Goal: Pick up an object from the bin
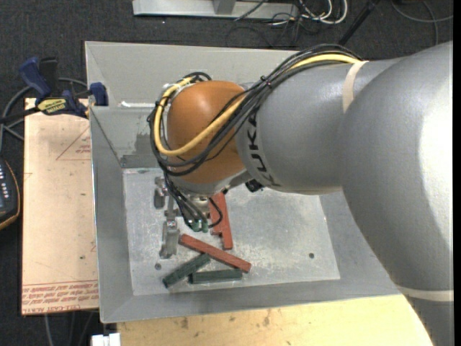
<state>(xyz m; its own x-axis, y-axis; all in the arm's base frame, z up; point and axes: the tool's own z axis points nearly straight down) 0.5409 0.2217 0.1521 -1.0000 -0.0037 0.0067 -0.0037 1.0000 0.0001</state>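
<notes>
In the grey bin we see the gripper low over the floor's left part; we cannot tell whether it is open or closed. Just right of it, two dark green bars and two red-brown bars lie heaped near the front wall.

Four bars lie bunched on the floor of the bin, toward its front-left corner. The back bar runs front to back. The slanted bar lies crosswise at its front end. Before that, along the front wall, the left front bar sits beside the right front bar. My jaws hang just left of the bunch, near the left wall.
</notes>
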